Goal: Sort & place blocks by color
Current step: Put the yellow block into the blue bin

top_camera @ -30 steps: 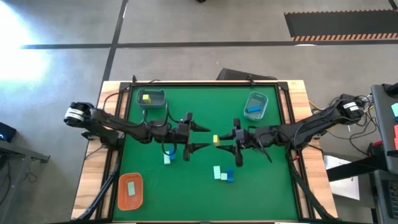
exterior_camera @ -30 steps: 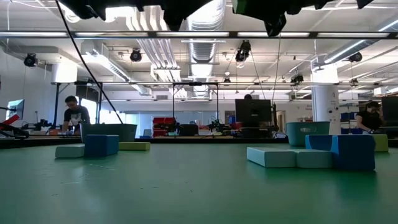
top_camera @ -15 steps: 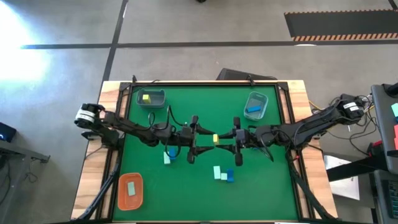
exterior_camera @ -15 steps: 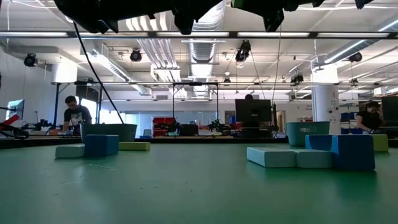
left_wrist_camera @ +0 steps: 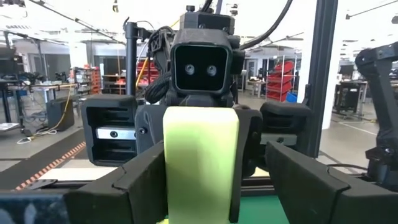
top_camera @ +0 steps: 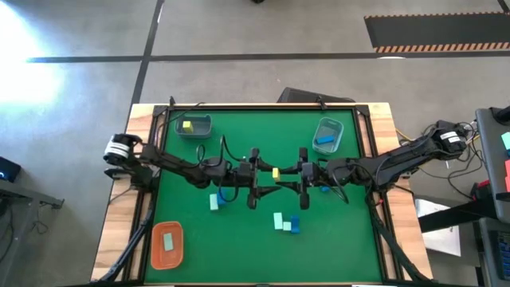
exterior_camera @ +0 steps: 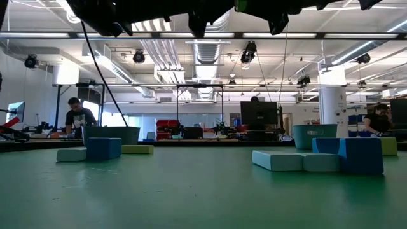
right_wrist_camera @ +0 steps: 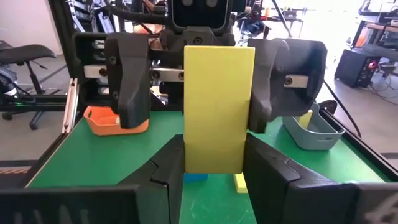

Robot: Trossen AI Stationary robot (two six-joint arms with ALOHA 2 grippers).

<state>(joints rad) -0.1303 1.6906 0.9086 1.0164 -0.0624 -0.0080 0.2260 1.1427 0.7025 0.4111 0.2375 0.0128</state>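
Yellow block (top_camera: pixel 276 173) gripped by right hand (top_camera: pixel 288 180), left hand (top_camera: pixel 265 173) apparently straddling it.

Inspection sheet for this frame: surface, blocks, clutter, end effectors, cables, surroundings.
Surface: green mat on a wooden table.
Job's things: yellow block held mid-air at centre; loose mint and blue blocks on the mat; grey-blue trays and orange tray hold sorted blocks.
Clutter: nothing seen.
End effectors: right end effector clamps the yellow block; left end effector open around it.
Cables: black cables loop along the left arm.
Surroundings: person at a far bench.
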